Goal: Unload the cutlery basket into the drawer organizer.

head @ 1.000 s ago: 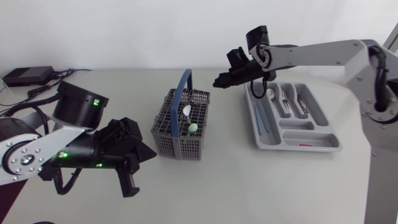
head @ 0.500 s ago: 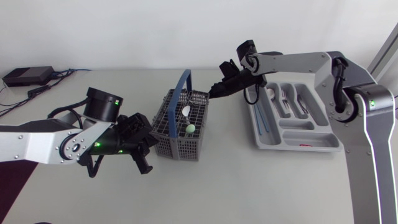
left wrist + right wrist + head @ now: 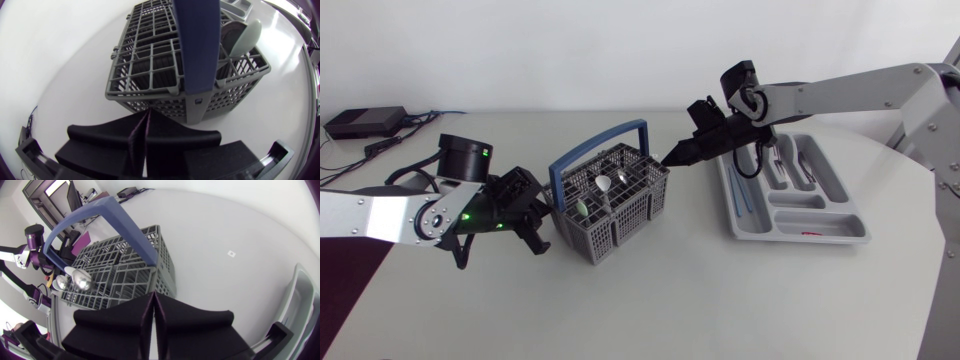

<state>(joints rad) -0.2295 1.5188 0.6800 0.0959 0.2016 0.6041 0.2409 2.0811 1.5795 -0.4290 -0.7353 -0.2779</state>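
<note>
The grey cutlery basket [image 3: 610,205] stands about mid-bench, turned at an angle to the bench edge, with its blue handle [image 3: 603,140] arching over the top. A few metal spoons [image 3: 605,184] and a pale green spoon [image 3: 582,207] stand in it, bowls up. The left claw [image 3: 542,205] sits low at the basket's left side. The left wrist view shows its fingers pressed together with nothing between them, the tips right at the mesh wall. The right claw [image 3: 672,158] is just beside the basket's far right corner, a little above the rim. Its fingers are also closed on nothing, and whether they touch the basket cannot be told. To the right, apart from the basket, the grey drawer organizer [image 3: 800,236] lies flat on the white bench [image 3: 650,300]. Some metal cutlery [image 3: 775,158] lies in its far middle compartments, and thin blue pieces [image 3: 740,190] lie in the long compartment on its left side
</note>
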